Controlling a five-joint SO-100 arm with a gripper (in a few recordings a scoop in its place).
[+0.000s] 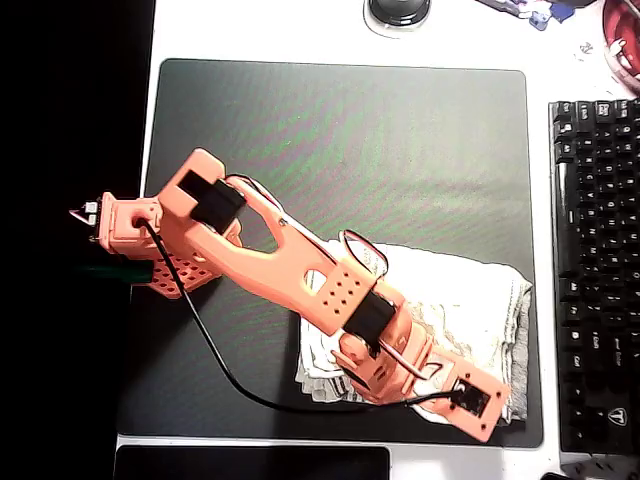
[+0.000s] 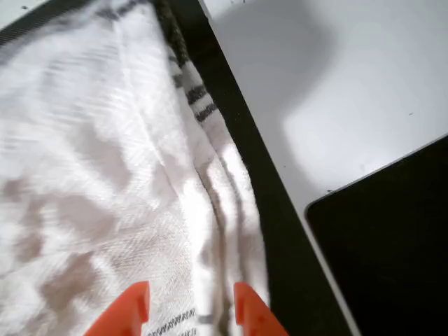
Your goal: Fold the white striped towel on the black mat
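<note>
At the left edge of the overhead view, the orange arm (image 1: pixel 270 250) starts from its base beside the mat (image 1: pixel 400 150) and reaches diagonally toward the lower right, with a black cable looping under it. The mat lies on a white surface (image 1: pixel 300 25) and takes up most of the middle of the view. Its upper part is bare. The towel (image 1: pixel 470 300) lies folded in a rough rectangle on the mat's lower right part, close to the mat's bottom and right edges. The end of the arm hangs over the towel's lower right portion and covers it there. Further right, a black keyboard (image 1: pixel 598 270) lies on the surface just beside the mat.

In the wrist view, the towel (image 2: pixel 91 175) fills the left side, with grey stripes along its folded edge. The tool (image 2: pixel 189 308) shows two orange tips at the bottom, a narrow gap between them, towel cloth in that gap; whether they pinch it, I cannot tell. To the right runs a strip of the mat (image 2: pixel 273 210), then the surface (image 2: pixel 350 84), then a dark pad (image 2: pixel 392 245) in the corner.
</note>
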